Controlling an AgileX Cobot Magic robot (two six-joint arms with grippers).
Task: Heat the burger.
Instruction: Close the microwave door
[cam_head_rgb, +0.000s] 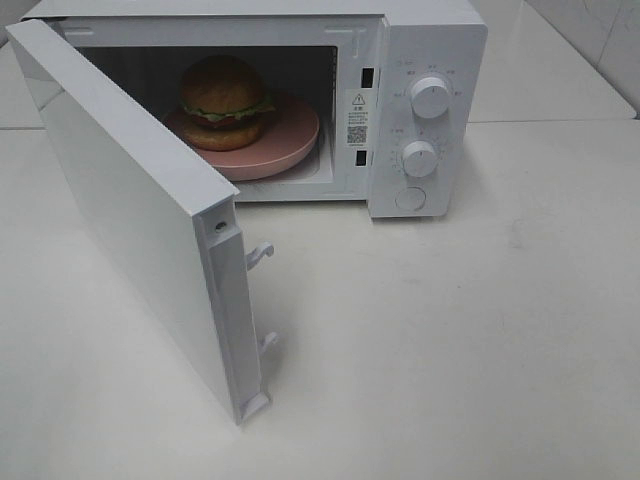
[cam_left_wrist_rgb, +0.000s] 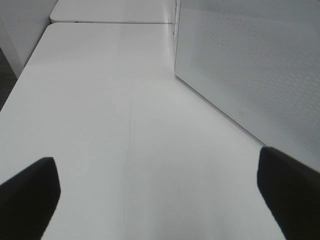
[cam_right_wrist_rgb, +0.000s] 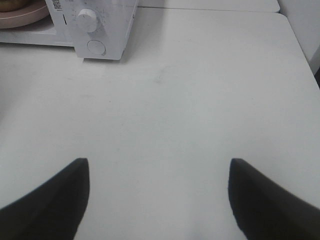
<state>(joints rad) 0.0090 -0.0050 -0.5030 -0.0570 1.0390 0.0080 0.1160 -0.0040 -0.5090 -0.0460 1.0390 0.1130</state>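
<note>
**Burger inside the microwave, door wide open, both tools empty**

The burger (cam_head_rgb: 225, 100) is inside the microwave (cam_head_rgb: 430, 35). It rests on a pink plate (cam_head_rgb: 292, 150) that lies on the floor of the cavity. Its domed brown bun stands upright, with a fringe of green showing under the top half. It sits a little off the plate's middle, toward the microwave's hinge side.

The microwave door (cam_head_rgb: 130, 200) stands wide open. Its free edge points out over the tabletop (cam_head_rgb: 470, 340) in front of the microwave, and two latch hooks (cam_head_rgb: 260, 252) jut from that edge. On the control panel beside the cavity, an upper knob (cam_head_rgb: 430, 97) sits above a lower knob (cam_head_rgb: 420, 158), with a round button (cam_head_rgb: 410, 198) beneath them.

The left tool (cam_left_wrist_rgb: 157, 190) shows only in its own wrist view. Its two dark fingers are spread far apart, with nothing between them and bare tabletop below. A white panel with a fine dotted field stands close by; as far as can be told, it is the face of the microwave door.

The right tool (cam_right_wrist_rgb: 157, 185) hovers over bare tabletop in front of the microwave, on the control-panel side and well apart from it. Its fingers are also held wide apart and grip nothing. Beyond them its wrist view shows the lower knob, the round button and the rim of the pink plate.
</note>
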